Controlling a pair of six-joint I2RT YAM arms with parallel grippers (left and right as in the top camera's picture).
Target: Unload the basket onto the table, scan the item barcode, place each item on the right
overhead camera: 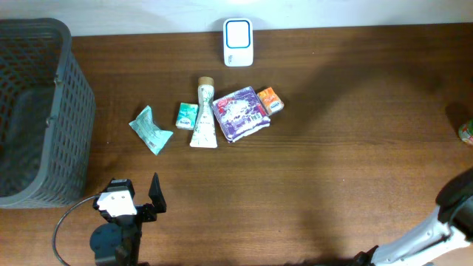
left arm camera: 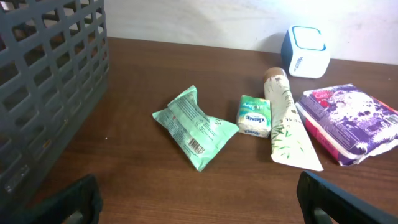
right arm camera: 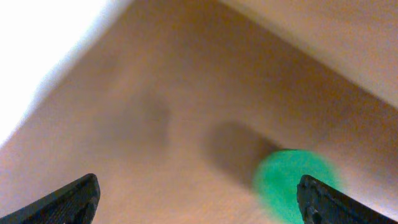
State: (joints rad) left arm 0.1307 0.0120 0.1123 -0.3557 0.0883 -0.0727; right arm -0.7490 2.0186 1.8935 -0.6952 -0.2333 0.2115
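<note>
Several items lie mid-table: a green pouch [overhead camera: 151, 129] [left arm camera: 194, 127] with its barcode facing up, a small green-white packet [overhead camera: 186, 116] [left arm camera: 254, 116], a cream tube [overhead camera: 204, 114] [left arm camera: 287, 121], a purple pack [overhead camera: 240, 113] [left arm camera: 351, 121] and an orange packet [overhead camera: 270, 100]. A white-and-blue scanner [overhead camera: 238, 42] [left arm camera: 305, 51] stands behind them. My left gripper [overhead camera: 133, 196] [left arm camera: 199, 199] is open and empty, near the front edge, short of the pouch. In its blurred wrist view my right gripper [right arm camera: 199, 199] is open and holds nothing; a green round thing [right arm camera: 292, 183] lies by its right finger.
A grey mesh basket [overhead camera: 29, 111] [left arm camera: 43, 74] fills the far left. A small green-and-red object [overhead camera: 466, 133] sits at the table's right edge. The right arm [overhead camera: 443, 218] reaches in from the bottom right corner.
</note>
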